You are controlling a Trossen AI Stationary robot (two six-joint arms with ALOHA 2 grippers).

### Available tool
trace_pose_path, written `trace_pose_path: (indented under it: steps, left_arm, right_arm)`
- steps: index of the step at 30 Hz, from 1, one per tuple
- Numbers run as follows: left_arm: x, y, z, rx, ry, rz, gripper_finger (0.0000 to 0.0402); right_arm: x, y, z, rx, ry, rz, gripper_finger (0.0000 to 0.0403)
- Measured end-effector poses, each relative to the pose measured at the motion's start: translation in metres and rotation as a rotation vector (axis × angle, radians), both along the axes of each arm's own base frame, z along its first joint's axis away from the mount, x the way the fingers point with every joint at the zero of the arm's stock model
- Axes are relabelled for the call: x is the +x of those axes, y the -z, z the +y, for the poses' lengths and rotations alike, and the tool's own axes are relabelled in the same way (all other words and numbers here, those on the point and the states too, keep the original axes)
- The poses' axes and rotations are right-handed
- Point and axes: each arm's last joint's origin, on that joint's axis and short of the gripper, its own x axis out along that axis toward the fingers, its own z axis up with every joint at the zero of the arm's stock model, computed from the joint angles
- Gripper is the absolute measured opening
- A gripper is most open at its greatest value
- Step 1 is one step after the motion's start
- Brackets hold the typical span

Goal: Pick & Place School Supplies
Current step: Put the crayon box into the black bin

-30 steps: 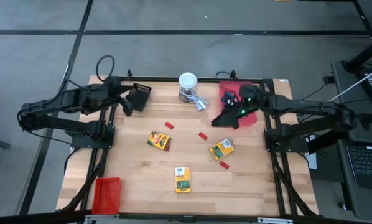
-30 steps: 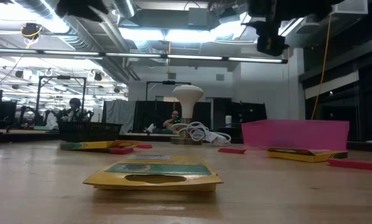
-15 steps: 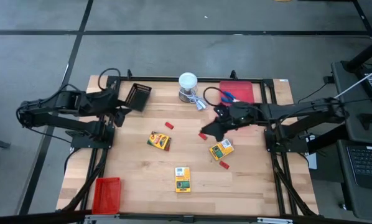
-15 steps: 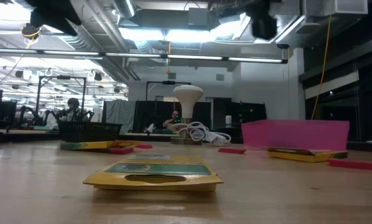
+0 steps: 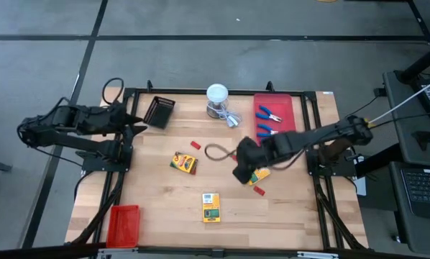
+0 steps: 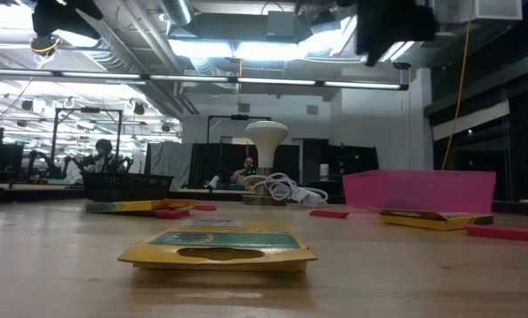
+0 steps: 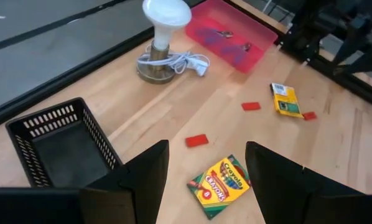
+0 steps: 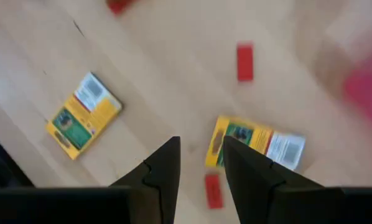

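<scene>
Three crayon boxes lie flat on the wooden table: one left of centre [image 5: 184, 163], one toward the near edge [image 5: 211, 207], one right of centre [image 5: 259, 173]. Small red blocks [image 5: 195, 145] [image 5: 259, 191] lie between them. Two blue-handled pliers [image 5: 270, 114] [image 5: 267, 131] lie in the red tray [image 5: 281, 108] at the far right. My right gripper [image 5: 242, 171] hovers open beside the right-hand crayon box [image 8: 257, 142], touching nothing. My left gripper [image 5: 134, 124] waits open at the left edge, with the left-of-centre box [image 7: 220, 183] ahead of it.
A black mesh basket [image 5: 159, 111] stands at the far left. A white bulb on a small lamp base with a coiled cord [image 5: 217, 99] stands at the far middle. A second red tray [image 5: 124, 223] sits at the near left corner. Bare wood lies along the near right.
My right gripper has swung from above the far-right red tray toward the table's centre and near edge, ending beside the right-hand crayon box. The pliers in that tray now show uncovered. My left gripper has drawn back from the black basket toward the left edge.
</scene>
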Motion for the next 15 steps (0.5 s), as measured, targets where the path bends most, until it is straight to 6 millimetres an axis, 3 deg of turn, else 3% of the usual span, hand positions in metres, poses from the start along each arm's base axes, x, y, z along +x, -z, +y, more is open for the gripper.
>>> trace_pose_path:
  steps: [9, 15]
  left_arm:
    - [0.006, 0.006, -0.002, 0.079, 0.071, 0.027, 0.021]
    - [0.008, 0.006, -0.002, 0.111, 0.092, 0.006, 0.021]
  right_arm:
    - [0.011, 0.047, 0.05, -0.008, 0.16, 0.072, 0.0123]
    - [0.021, 0.086, 0.06, -0.024, 0.178, 0.203, 0.0123]
